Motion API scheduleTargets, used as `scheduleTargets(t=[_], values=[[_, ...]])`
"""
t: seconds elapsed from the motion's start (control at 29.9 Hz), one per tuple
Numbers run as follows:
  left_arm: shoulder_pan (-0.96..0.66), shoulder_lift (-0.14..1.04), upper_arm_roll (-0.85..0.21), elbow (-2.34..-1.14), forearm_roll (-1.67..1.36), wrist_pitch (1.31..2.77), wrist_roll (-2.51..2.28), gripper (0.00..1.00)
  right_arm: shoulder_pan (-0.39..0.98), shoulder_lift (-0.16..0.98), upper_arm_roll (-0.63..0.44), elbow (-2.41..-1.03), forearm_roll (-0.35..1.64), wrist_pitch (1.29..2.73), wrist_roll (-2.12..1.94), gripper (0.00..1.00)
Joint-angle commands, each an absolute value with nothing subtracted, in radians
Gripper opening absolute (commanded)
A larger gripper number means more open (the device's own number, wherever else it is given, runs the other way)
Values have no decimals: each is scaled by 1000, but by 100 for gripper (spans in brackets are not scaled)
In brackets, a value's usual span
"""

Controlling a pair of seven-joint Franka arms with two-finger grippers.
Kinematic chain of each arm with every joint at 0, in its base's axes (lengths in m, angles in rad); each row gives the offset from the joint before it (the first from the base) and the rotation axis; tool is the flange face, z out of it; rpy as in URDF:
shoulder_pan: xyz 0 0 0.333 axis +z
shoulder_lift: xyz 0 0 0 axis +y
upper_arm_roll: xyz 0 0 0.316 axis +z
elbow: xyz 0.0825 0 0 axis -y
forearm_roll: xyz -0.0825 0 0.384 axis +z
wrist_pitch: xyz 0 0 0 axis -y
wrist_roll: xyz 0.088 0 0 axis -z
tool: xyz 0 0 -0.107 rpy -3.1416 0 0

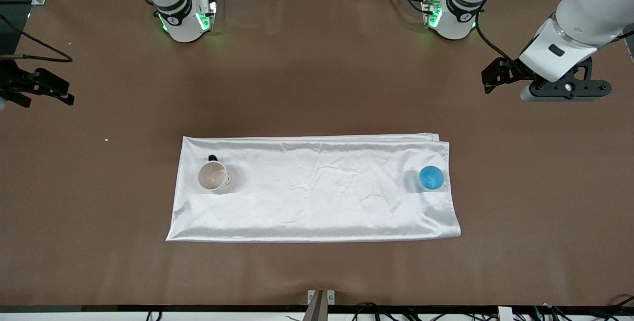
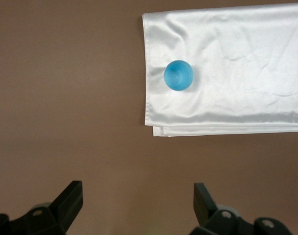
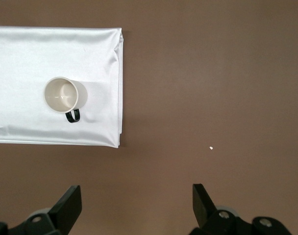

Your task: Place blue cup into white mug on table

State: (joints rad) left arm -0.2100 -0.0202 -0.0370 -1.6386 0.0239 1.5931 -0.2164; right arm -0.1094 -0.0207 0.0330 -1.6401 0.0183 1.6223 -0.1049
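The blue cup [image 1: 431, 179] stands upright on a white cloth [image 1: 322, 187], at the cloth's end toward the left arm. It also shows in the left wrist view [image 2: 178, 75]. The white mug [image 1: 214, 176] stands upright at the cloth's end toward the right arm, its black handle pointing away from the front camera. It also shows in the right wrist view [image 3: 64, 95]. My left gripper [image 1: 490, 79] is open and empty over bare table [image 1: 317, 78], apart from the cup; the left wrist view shows it too [image 2: 138, 196]. My right gripper [image 1: 68, 92] is open and empty over bare table at its end [image 3: 137, 196].
The cloth lies flat and wrinkled across the table's middle, with folded layers along its edge toward the robots. A small white crumb [image 1: 106, 139] lies on the table between the right gripper and the cloth. Cables run along the table's edges.
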Motion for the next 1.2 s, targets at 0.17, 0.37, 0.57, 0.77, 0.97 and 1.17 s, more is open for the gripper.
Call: scheduleTargets(t=[0.17,0.37,0.57,0.77,0.97,1.17], values=[[-202,0,-32,-1618,8,1614,-210,100,-92,-46,34,-1686,3,1635,-74,100],[-221,17,-38,-1618,15,1618,-212,100,-91,-43,34,-1686,3,1637,-74,100],[-227,69,-43,-1618,11,1653,-206,100,-89,-32,34,-1686,3,1644,-74,100],[-230,133,-61,-1615,12,1719,-161,100,-40,-25,34,-1726,5,1709,-49,100],[-242,219,-90,-1611,20,1818,-161,100,5,46,34,-1749,17,1743,-57,100],[-242,290,-129,-1611,90,1910,-161,100,83,136,34,-1747,18,1834,-54,100]])
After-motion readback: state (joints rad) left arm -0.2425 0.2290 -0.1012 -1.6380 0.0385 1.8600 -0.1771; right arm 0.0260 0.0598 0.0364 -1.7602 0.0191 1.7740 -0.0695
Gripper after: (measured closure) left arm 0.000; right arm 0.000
